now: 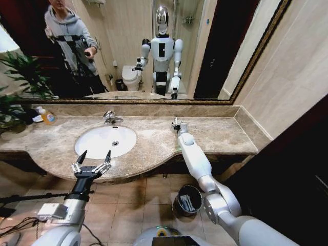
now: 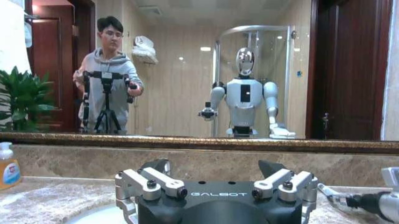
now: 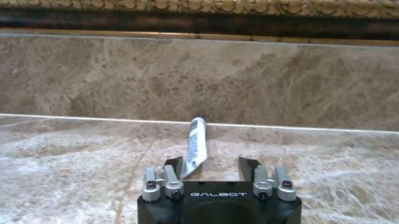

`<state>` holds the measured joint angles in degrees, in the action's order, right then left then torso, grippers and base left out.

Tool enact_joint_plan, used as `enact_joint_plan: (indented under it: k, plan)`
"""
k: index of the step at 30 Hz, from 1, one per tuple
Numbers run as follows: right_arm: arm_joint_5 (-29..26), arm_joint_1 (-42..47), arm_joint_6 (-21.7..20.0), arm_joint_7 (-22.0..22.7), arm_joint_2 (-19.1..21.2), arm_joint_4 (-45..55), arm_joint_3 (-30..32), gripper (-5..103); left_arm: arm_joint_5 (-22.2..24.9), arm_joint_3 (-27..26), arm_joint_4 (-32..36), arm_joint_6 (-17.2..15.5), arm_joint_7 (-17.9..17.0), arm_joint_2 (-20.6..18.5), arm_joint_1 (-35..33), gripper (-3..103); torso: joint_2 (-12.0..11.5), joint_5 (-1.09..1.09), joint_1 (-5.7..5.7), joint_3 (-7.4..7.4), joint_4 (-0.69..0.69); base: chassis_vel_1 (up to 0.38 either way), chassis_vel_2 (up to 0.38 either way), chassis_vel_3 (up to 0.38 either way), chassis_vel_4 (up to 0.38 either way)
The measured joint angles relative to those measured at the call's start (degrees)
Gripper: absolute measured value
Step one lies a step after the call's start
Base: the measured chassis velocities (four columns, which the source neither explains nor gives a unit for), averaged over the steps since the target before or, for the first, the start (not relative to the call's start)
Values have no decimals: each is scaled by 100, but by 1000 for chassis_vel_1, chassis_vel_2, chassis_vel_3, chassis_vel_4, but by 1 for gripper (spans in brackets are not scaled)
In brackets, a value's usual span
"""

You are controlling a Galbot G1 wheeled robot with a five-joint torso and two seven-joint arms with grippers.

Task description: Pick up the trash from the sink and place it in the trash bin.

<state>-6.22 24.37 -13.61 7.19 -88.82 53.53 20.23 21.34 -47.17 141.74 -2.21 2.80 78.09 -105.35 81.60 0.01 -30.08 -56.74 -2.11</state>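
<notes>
Nearest to me, on the tiled floor below the bench edge, stands the trash bin (image 1: 188,200), dark and round with a shiny rim, a few pale pieces lying inside it. It sits between my base and the front of the bench, just beside my right elbow.

My left gripper (image 1: 93,162) hovers over the front lip of the bench, just before the sink (image 1: 84,143), jaws spread wide and holding nothing. The white oval basin lies past it, its drain visible, with the chrome faucet (image 1: 109,117) at its far rim. The marble around the bowl is bare on my side.

My right gripper (image 3: 210,166) is stretched out over the bench to the right of the basin, close to the back wall. Its jaws stand apart; I cannot tell whether either one touches the tube. Between them and slightly toward one side lies a white tube (image 3: 195,148) with blue marks, slim, flat on the marble, its far end reaching the seam where the bench meets the backsplash. Open marble spreads on both sides of it.

At the far left corner stands an orange-yellow soap bottle (image 1: 47,117), well apart from both arms, beside green plant leaves (image 1: 20,77). The mirror (image 1: 205,51) rises behind everything.
</notes>
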Motion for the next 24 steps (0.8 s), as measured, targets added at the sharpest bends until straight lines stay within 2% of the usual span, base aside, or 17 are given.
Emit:
enact_joint_plan:
  k: [1,3,4,5,6,7,9,12,13,16,24]
  plan:
    - [-7,28,4,0,17,14,13,57,0,0,0,0,0,0,0,100,0,-1,0,1,-1,0,0,0,0]
    - [-19,53,6,-1,34,31,23,57,0,0,0,0,0,0,0,100,0,-1,0,1,-1,0,0,0,0]
    - [-47,94,21,-20,73,64,40,51,0,0,0,0,0,0,0,100,1,-3,1,1,-1,0,0,0,0]
    - [-47,94,21,-20,73,64,40,51,0,0,0,0,0,0,0,100,1,-3,1,1,-1,0,0,0,0]
    - [-59,104,35,-30,83,69,41,46,0,0,0,0,0,0,0,100,1,-2,1,1,-1,0,0,0,0]
    - [-92,116,58,-51,94,88,40,35,0,0,0,0,0,0,0,100,1,-2,1,1,-1,0,0,0,0]
    - [-108,122,61,-64,98,102,37,35,0,0,0,0,0,0,0,100,1,-1,1,1,0,0,0,0,0]
    - [-144,136,65,-90,110,153,13,19,0,0,0,0,0,0,0,100,1,-1,0,-1,0,0,0,0,0]
    - [-144,136,65,-90,110,153,13,19,0,0,0,0,0,0,0,100,1,-1,0,-1,0,0,0,0,0]
    - [-184,157,56,-92,126,232,-18,4,0,0,0,0,0,0,0,100,0,-1,-1,-1,1,0,0,0,0]
    - [-292,253,31,-72,182,488,-79,0,0,0,0,0,0,0,0,100,0,-1,-1,-1,1,0,0,0,0]
